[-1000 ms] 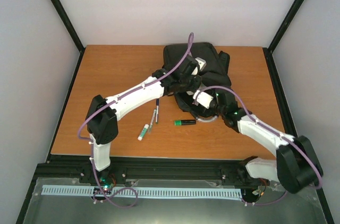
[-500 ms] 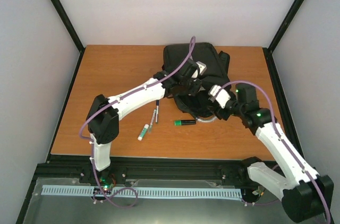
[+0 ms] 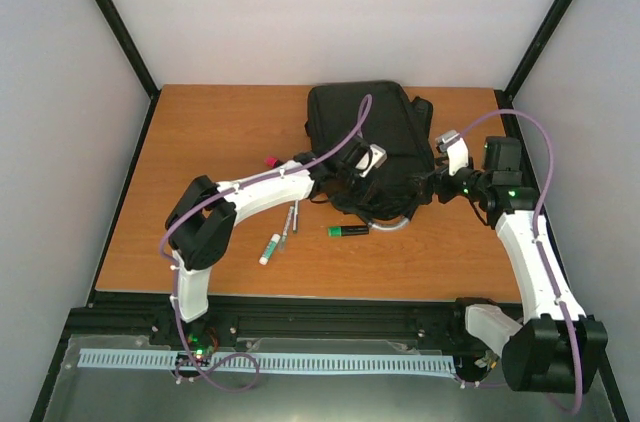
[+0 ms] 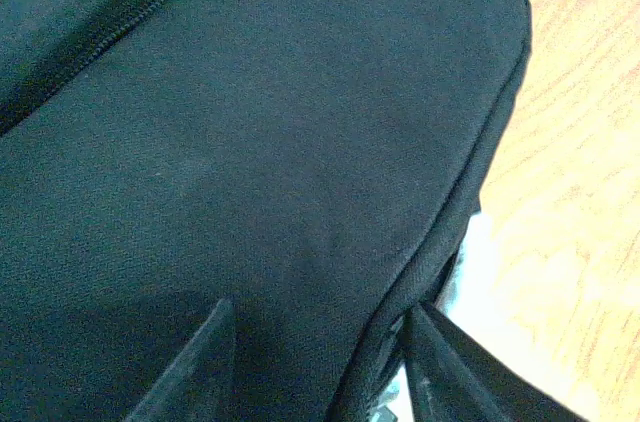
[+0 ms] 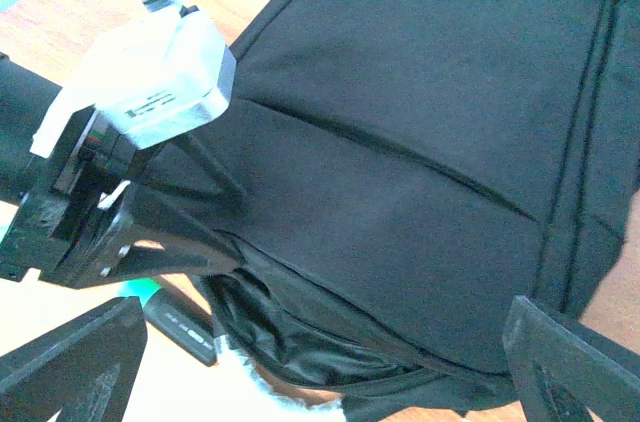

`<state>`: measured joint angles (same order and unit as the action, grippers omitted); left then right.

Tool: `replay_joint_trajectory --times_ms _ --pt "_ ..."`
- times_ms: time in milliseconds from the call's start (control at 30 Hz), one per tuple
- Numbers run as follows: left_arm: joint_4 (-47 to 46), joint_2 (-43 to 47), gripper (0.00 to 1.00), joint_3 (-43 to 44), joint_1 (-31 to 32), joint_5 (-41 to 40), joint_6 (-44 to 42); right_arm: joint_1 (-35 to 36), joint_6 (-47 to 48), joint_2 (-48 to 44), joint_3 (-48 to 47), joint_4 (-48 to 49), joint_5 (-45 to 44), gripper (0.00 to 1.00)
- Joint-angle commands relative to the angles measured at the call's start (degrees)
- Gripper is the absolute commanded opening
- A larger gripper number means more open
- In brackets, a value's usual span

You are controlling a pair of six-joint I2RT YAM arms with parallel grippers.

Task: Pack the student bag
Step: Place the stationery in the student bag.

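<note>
- A brown wooden tabletop (image 3: 220,132) is seen, enclosed by plain white walls and a black frame.
- The student bag (image 3: 360,117), a large black soft fabric backpack, is laid flat at the far middle of the tabletop. Its near end is gaping, and shiny lining is exposed there.
- The left tool (image 4: 320,314) is set at that near rim with its fingers parted. The bag's piped edge runs between them but is not pinched.
- The right tool (image 5: 322,307) is held fully released and empty, off the bag's right side.
- A green highlighter (image 3: 347,231), a slim dark pen (image 3: 292,218) and a white stick with a green cap (image 3: 269,248) are left on the tabletop just before the bag. A small pink item (image 3: 270,160) lies beside the left forearm.
- The step in hand is judged to be letting go of the opened mouth so that the loose items can be fetched. It is best done if the left tool is drawn straight back off the rim, so that the fabric is not dragged shut.
- Against the earlier frame, the right arm has been swung away from the mouth to the right and its tool spread wide. The left tool, clenched then, has been loosened, and the pink item has been uncovered.
</note>
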<state>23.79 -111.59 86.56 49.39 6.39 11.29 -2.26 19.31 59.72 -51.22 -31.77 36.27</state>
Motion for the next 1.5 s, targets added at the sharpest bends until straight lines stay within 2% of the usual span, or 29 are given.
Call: replay_joint_trajectory --times_ms 0,67,133,167,200,233,300,400,467,533,667,867,967,1000,1067,1100,1200,1267,1400,1467 --pt "-1.1 3.5 0.58 -0.5 0.1 2.5 -1.7 -0.4 -1.7 1.8 0.8 1.5 4.6 1.0" --pt "-1.5 5.3 0.67 -2.0 0.2 2.8 -1.5 -0.3 -1.0 0.9 0.9 1.4 1.0 1.0" --pt "-3.6 8.2 0.77 -4.8 0.2 4.3 -0.4 -0.5 -1.1 -1.0 2.4 2.1 1.0 1.0" --pt "-4.8 10.1 0.91 -6.3 0.2 5.2 1.3 -0.5 -0.9 -2.1 3.1 2.2 1.6 0.99" --pt "-6.1 12.0 0.99 -7.6 0.2 5.9 2.9 -0.5 -0.7 -3.0 3.7 2.0 2.0 1.0" --pt "-7.3 14.1 1.0 -9.3 0.2 6.1 4.5 -0.4 -0.6 -3.8 4.1 1.9 2.0 1.0" --pt "-7.0 17.5 1.0 -11.1 0.4 4.8 6.6 -0.5 -0.6 -5.1 4.8 2.2 1.4 1.0" --pt "1.6 19.0 1.0 -8.7 0.5 -1.2 7.4 -0.4 -0.5 -5.1 4.7 2.0 1.3 1.0" --pt "7.5 19.5 1.0 -8.4 0.7 -1.8 5.9 -0.4 -0.4 -4.7 4.2 1.8 1.5 1.0" --pt "9.1 20.7 1.0 -9.7 1.3 -1.7 4.6 -0.4 -0.2 -4.5 4.0 1.5 1.5 1.0" --pt "4.7 25.6 1.0 -17.0 2.2 0.0 2.2 -0.4 0.1 -4.8 4.1 1.0 1.3 1.0" --pt "-4.6 32.6 1.0 -26.4 2.6 -2.2 3.9 -0.5 0.2 -5.2 4.2 0.7 1.2 1.0" --pt "-4.4 36.0 1.0 -27.6 2.6 -10.7 9.4 -0.4 0.2 -5.2 4.2 0.7 1.6 1.0" --pt "-2.5 36.3 1.0 -27.1 2.6 -15.1 11.8 -0.4 0.2 -5.2 4.2 0.7 1.6 1.0" --pt "8.4 34.0 1.0 -22.6 2.5 -25.8 20.2 -0.5 0.2 -5.1 4.2 0.7 1.7 1.0" --pt "12.9 31.7 1.0 -20.6 2.6 -28.2 21.3 -0.4 0.2 -5.2 4.2 0.7 1.7 1.0" --pt "22.7 23.0 1.0 -13.1 2.6 -28.9 16.0 -0.5 0.2 -5.0 4.0 0.6 1.8 1.0" --pt "19.6 21.5 1.0 -14.5 2.9 -28.4 12.6 -0.4 0.2 -5.0 4.1 0.6 1.9 1.0" --pt "1.4 28.5 1.0 -28.6 2.4 -28.3 13.7 -0.5 0.4 -4.9 4.2 0.5 1.7 1.0" --pt "0.0 28.4 1.0 -29.8 1.1 -24.8 14.1 -0.4 0.4 -4.7 4.3 0.5 1.6 1.0"
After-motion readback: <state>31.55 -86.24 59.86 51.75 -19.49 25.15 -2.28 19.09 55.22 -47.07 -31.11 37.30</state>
